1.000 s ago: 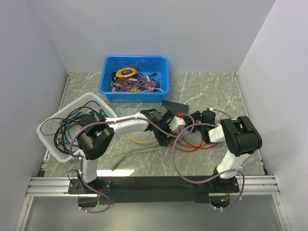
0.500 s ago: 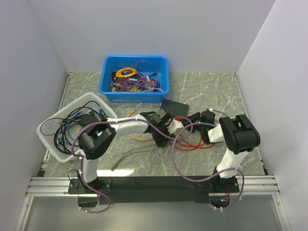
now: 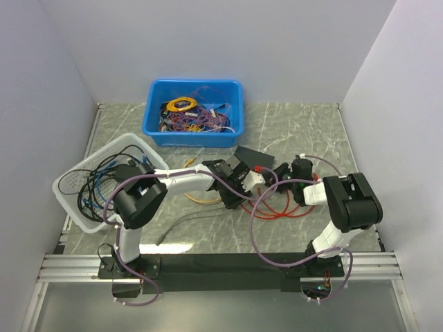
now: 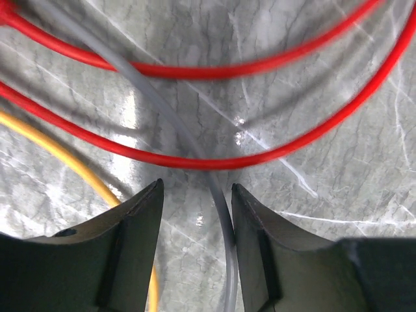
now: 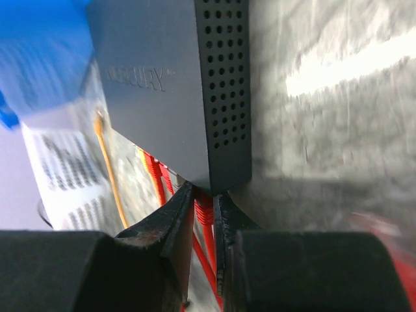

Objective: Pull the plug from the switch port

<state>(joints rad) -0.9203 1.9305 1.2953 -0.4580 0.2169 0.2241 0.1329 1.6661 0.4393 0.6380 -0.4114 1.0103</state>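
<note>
Fingers on your R gripper [image 5: 203, 195] sit nearly together, clamped on the red plug [image 5: 204, 216] right where it meets the near corner of the switch [image 5: 156, 84]. Wrist cam shows red filling the gap btw the two tips, no daylight. L gripper [image 4: 196, 188] is another story: fingers apart, a grey cable [image 4: 170, 127] running thru the gap close against one finger, nothing pinched. A red cable [image 4: 214, 162] loops across the marble table [image 4: 338, 149] just beyond those tips, w/ a yellow cable [image 4: 71, 162] off to the side.

Moving out: from the top cam the switch [image 3: 250, 153] lies mid-table, just below the blue bin [image 3: 194, 135] of loose wires. Both wrists crowd its near edge, L from the left, R from the right. A white basket [image 3: 79, 173] of cables sits well apart at the far left.

Step in hand, as I read it: plug gripped, not yet out. Can't tell from these views whether the latch tab is pressed. Next move calls for a straight pull along the port axis, away from the box, w/ the switch held down so it doesn't slide along. L isn't bracing the box right now. It hovers over cables, so you'd prob want it on the switch body before R draws back. Watch the red loops; they could snag.
</note>
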